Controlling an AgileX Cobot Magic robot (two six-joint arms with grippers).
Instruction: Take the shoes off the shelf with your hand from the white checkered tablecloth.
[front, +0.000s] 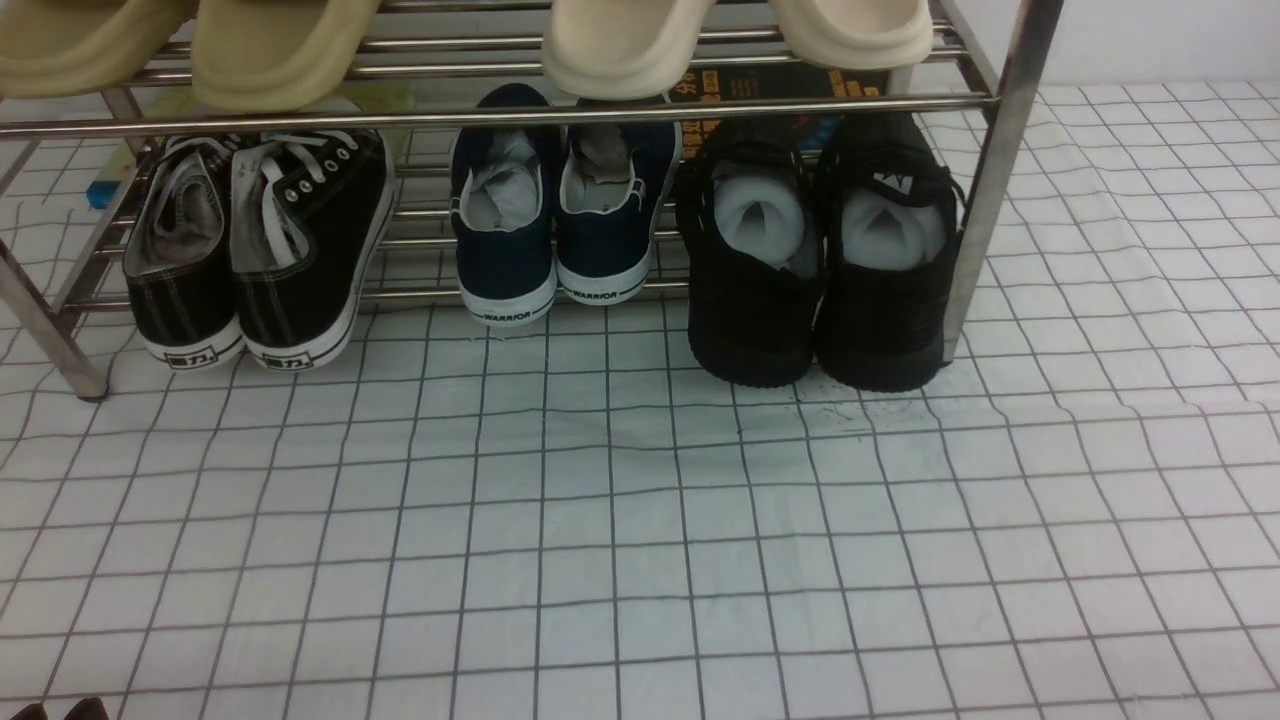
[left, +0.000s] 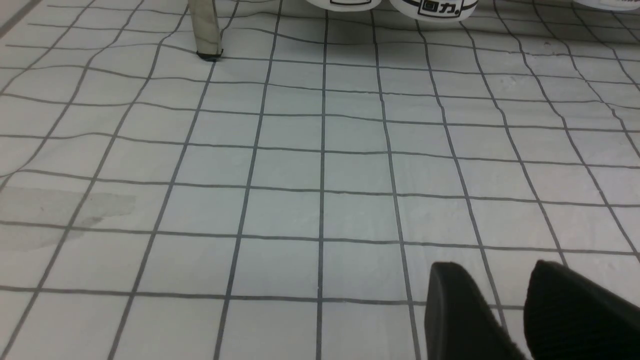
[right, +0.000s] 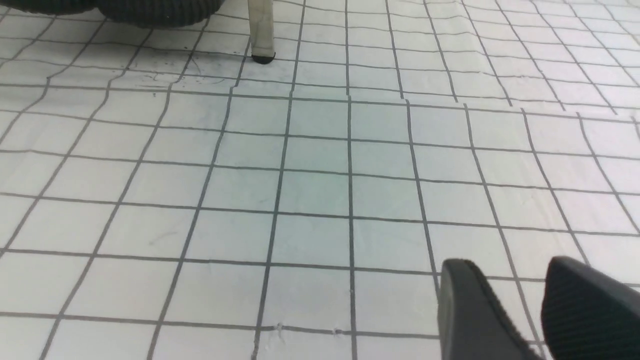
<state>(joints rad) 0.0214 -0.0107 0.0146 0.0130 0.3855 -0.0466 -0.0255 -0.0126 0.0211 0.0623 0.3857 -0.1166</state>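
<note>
Front view: all-black sneakers (front: 820, 300) at two o'clock on the shelf (front: 975, 210), long axes near twelve–six, heels forward. Navy pair (front: 550, 230), twelve o'clock: "WARRIOR". Left gripper (left: 492, 270) and right gripper (right: 507, 265): fingertips apart.

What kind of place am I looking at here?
Probably a shoe-sorting test area or mock shoe shop: a shiny steel tube rack stands on a white checkered cloth, with all-black paper-stuffed sneakers beside navy white-soled shoes.
</note>
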